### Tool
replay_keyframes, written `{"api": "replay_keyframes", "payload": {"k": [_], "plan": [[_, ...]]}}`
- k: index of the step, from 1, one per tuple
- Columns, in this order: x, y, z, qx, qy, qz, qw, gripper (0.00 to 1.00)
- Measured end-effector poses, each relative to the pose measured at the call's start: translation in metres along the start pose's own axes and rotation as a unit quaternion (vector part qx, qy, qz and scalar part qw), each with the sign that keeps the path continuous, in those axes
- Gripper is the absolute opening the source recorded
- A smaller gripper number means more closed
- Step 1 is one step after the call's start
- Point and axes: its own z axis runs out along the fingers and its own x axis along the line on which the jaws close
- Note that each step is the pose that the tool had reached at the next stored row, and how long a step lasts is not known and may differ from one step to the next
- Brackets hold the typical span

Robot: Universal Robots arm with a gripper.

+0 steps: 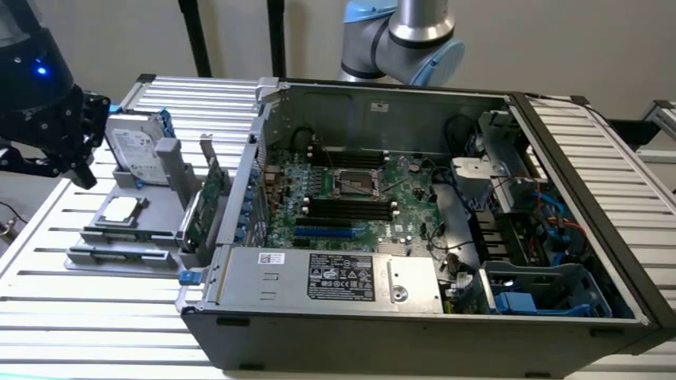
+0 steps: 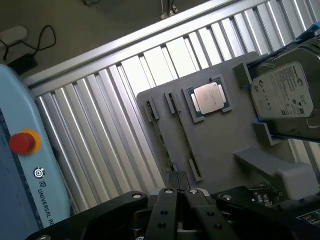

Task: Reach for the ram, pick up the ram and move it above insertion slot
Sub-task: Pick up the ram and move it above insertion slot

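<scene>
The ram (image 2: 162,145) is standing on edge in a gray holder (image 2: 225,145), beside the CPU (image 2: 210,97), near the desk's (image 1: 63,317) edge at the exterior view's left. The gripper (image 2: 177,177) is hovering above the holder, jaws pressed together around nothing. The insertion slot (image 1: 343,207) is lying inside the open computer case (image 1: 317,332).

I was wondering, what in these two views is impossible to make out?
- Ram: wrist view, edge-on in the gray holder, chips unseen, one end behind the claw.
- Memory slots: exterior view, too small to tell if empty.
- Hard drive: wrist view, cut off by the edge.
</scene>
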Motion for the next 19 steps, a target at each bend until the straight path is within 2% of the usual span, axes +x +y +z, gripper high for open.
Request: {"api": "replay_keyframes", "payload": {"k": [3,6,9,13,17,19], "plan": [[0.0000,0.0000,0.0009,0.0003,0.0013,-0.028,0.9996,0.11],[0.0000,-0.0001,0.0018,0.0006,0.0025,-0.055,0.9985,0.11],[0.0000,-0.0001,0.0024,0.0008,0.0039,-0.082,0.9966,0.11],[-0.0001,-0.0001,0.0029,0.0013,0.0054,-0.117,0.9932,0.11],[-0.0001,-0.0001,0.0028,0.0012,0.0056,-0.119,0.9929,0.11],[-0.0001,-0.0001,0.0028,0.0013,0.0056,-0.119,0.9929,0.18]]}}
